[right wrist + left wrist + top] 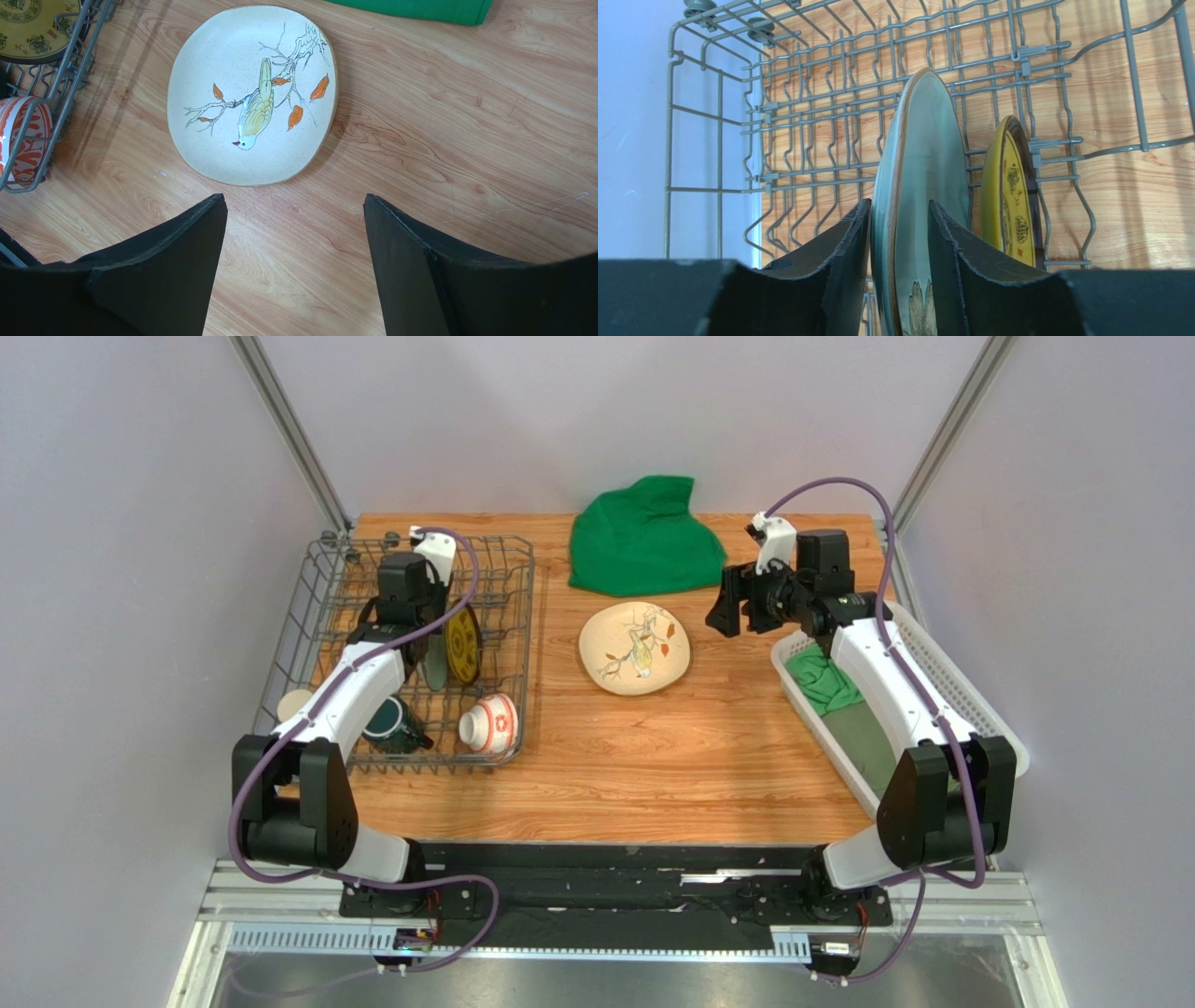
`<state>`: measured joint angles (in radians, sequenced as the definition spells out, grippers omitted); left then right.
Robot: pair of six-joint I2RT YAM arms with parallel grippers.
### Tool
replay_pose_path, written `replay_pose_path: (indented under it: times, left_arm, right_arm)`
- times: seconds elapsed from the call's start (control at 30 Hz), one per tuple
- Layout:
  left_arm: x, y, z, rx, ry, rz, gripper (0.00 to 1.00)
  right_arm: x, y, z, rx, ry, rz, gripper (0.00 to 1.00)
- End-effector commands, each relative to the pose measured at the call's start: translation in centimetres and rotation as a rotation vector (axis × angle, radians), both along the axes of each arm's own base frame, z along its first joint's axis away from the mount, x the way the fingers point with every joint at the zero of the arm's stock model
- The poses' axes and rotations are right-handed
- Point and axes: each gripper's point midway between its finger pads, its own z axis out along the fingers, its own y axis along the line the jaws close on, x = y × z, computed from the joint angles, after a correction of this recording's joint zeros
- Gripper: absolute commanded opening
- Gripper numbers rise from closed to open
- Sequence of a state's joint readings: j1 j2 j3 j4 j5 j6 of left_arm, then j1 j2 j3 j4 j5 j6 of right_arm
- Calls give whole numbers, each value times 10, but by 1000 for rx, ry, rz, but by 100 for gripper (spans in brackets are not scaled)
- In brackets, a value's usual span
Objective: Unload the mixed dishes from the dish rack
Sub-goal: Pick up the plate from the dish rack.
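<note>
I'm straddling the pale green plate with the left gripper, upright in the dish rack at 9 o'clock; can't tell if it's clamped. I'm planning a square squeeze, then a straight-up lift. Right gripper is hanging open.

Pale green plate, yellow-and-dark patterned plate, cream plate w/ bird & orange leaves, red-and-white bowl, green cloth

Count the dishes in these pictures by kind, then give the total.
Plates: 3 (green plate, yellow plate, cream plate)
Bowls: 1 (red-and-white bowl)
Mugs: 1 (dark mug)
Cups: 1 (beige cup)
Total: 6
</note>
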<state>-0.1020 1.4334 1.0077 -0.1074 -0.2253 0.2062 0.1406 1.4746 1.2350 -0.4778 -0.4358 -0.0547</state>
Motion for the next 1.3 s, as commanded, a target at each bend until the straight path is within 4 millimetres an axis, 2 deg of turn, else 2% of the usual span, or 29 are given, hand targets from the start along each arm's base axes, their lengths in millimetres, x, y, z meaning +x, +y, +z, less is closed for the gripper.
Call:
replay_pose_path:
  times: [0.0, 0.27, 0.6, 1.27]
  left_arm:
    - [3, -2, 4, -40, -28, 2, 40]
    - [1, -3, 15, -64, -52, 12, 29]
    - [1, -2, 33, -78, -86, 32, 0]
    - [-7, 4, 93, -100, -177, 71, 0]
  right_arm:
    - [8, -2, 10, -11, -66, 3, 75]
    - [7, -2, 5, -13, -57, 11, 75]
    - [6, -1, 0, -13, -46, 18, 74]
    - [5, 0, -4, -13, -40, 34, 74]
